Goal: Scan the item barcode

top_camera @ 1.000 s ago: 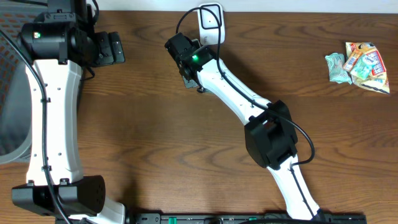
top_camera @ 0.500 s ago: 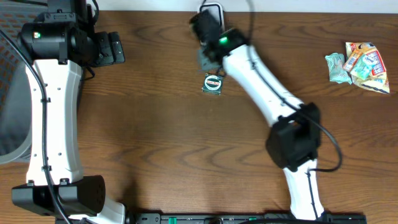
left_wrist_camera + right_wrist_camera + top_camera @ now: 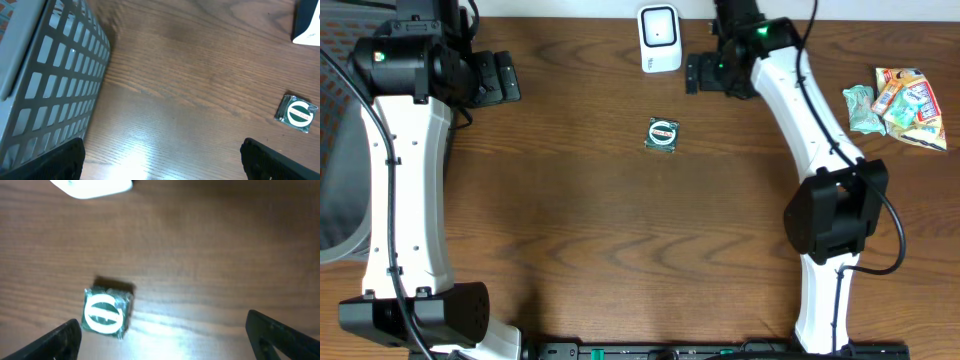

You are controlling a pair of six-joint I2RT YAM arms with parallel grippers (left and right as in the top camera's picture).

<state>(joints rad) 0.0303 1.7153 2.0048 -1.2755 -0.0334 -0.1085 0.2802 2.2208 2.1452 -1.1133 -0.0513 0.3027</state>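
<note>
The item, a small square green packet with a white round label (image 3: 663, 133), lies flat on the wooden table in front of the white scanner (image 3: 659, 38). My right gripper (image 3: 700, 72) hovers open to the right of the scanner, holding nothing. In the right wrist view the packet (image 3: 106, 311) lies just inside the left finger (image 3: 60, 342), the right gripper (image 3: 167, 342) spread wide above it and the scanner (image 3: 92, 186) at the top edge. My left gripper (image 3: 502, 78) is open at the back left. Its wrist view shows the packet (image 3: 297, 113) far right.
A grey mesh basket (image 3: 45, 75) stands at the table's left edge, close to the left gripper (image 3: 162, 165). A pile of snack packets (image 3: 898, 105) lies at the far right. Bare wood lies between the packet and the front edge.
My right gripper opened and let go of the packet, which now lies on the table. The right arm swung right, from the scanner's left side to its right. The left arm stayed put.
</note>
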